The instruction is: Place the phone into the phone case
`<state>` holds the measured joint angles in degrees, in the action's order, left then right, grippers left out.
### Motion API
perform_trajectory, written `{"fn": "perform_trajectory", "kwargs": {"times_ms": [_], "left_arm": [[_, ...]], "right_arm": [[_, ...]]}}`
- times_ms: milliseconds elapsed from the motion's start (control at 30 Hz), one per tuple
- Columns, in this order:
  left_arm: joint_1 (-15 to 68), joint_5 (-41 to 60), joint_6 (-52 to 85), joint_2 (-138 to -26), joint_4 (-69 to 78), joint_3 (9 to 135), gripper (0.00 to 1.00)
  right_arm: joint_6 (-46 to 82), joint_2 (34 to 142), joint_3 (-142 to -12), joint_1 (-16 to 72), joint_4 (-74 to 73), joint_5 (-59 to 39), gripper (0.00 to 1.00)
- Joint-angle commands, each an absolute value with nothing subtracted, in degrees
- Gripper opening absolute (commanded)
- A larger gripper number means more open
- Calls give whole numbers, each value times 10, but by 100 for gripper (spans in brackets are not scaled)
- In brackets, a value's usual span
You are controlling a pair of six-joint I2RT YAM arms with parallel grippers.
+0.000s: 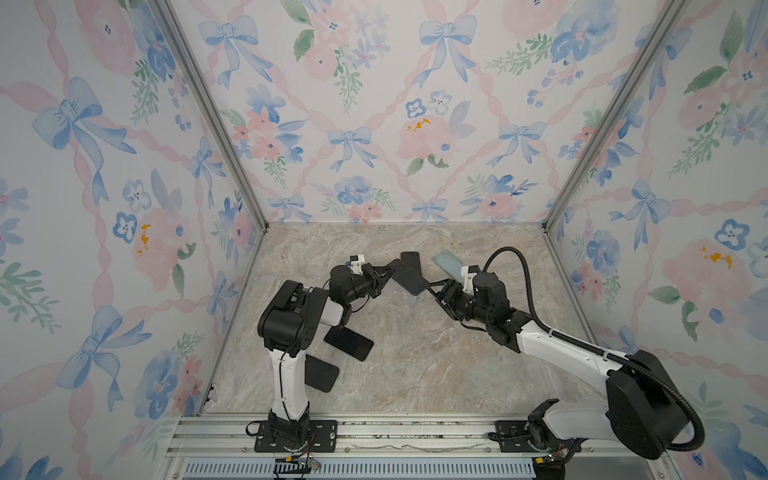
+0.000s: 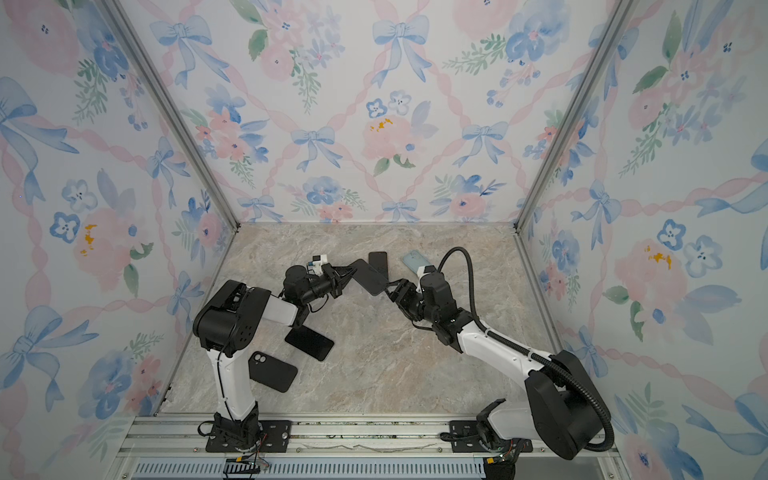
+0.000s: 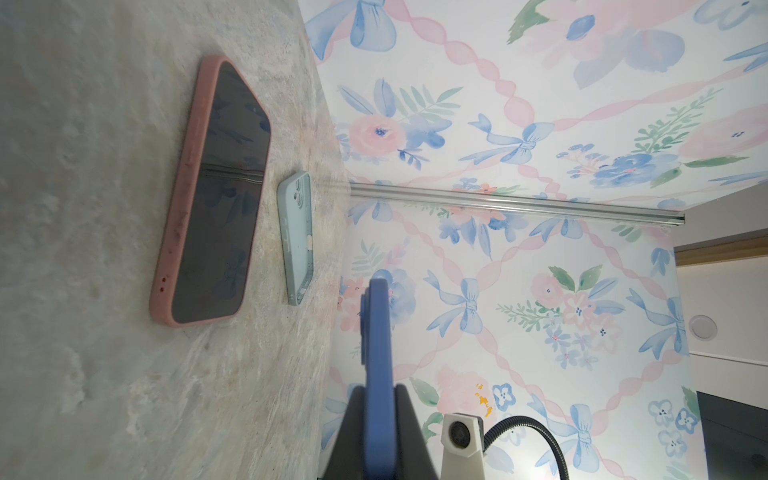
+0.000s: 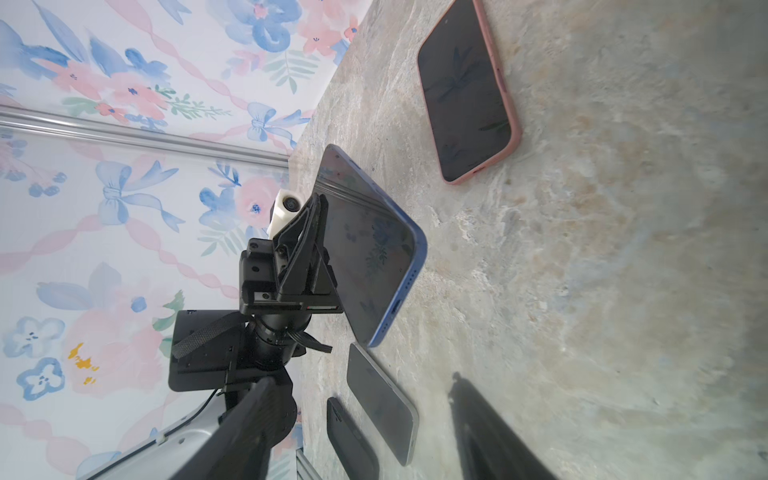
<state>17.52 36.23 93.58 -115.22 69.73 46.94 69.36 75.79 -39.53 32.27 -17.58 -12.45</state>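
Overhead, the marbled tabletop (image 1: 415, 357) takes up the floor of the flowered booth, and both arms reach in from its front edge toward the middle.

In both top views the left end effector (image 1: 385, 272) (image 2: 350, 271) is clamped tight on one short end of the blue phone (image 1: 409, 277) (image 2: 370, 277). It holds the phone off the tabletop, about midway between the left and right edges and nearer the back edge. The right wrist view shows the phone (image 4: 370, 249) tilted, with its dark screen facing that camera and its charging port at the free end. The left wrist view sees it edge-on (image 3: 376, 353). I cannot tell whether its lowest corner touches the tabletop.

The right end effector (image 1: 432, 291) (image 2: 392, 289) sits at the phone's free end with its jaws spread wide and gripping nothing. From its own wrist camera the phone lies just ahead of the fingers (image 4: 249, 424).

Just behind the held phone, toward the back edge, a phone in a pink case (image 1: 411, 258) (image 3: 216, 195) lies flat, screen up. A black phone (image 1: 348, 343) (image 2: 309, 341) lies flat near the left edge, partly under the left arm. A black case (image 2: 272, 371) sits between it and the front-left corner, with its camera cut-out showing. The pale blue case (image 1: 449, 264) (image 3: 297, 237) lies near the back edge, right of the pink one and beside the right wrist.
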Motion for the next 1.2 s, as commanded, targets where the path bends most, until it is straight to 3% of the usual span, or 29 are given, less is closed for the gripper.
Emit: {"fn": "perform_trajectory", "kwargs": {"times_ms": [0, 333, 900, 1167], "left_arm": [[181, 352, 954, -1142, 752, 463, 1], [190, 350, 965, -1140, 760, 467, 1], [198, 349, 1001, -1159, 805, 470, 1], [200, 348, 999, -1159, 805, 469, 1]], "right_arm": [[770, 749, -345, 312, -334, -130, 69], [864, 874, -302, 297, -609, -163, 60], [843, 911, -313, 294, -581, -163, 57], [843, 927, -321, 293, -602, -165, 43]]}}
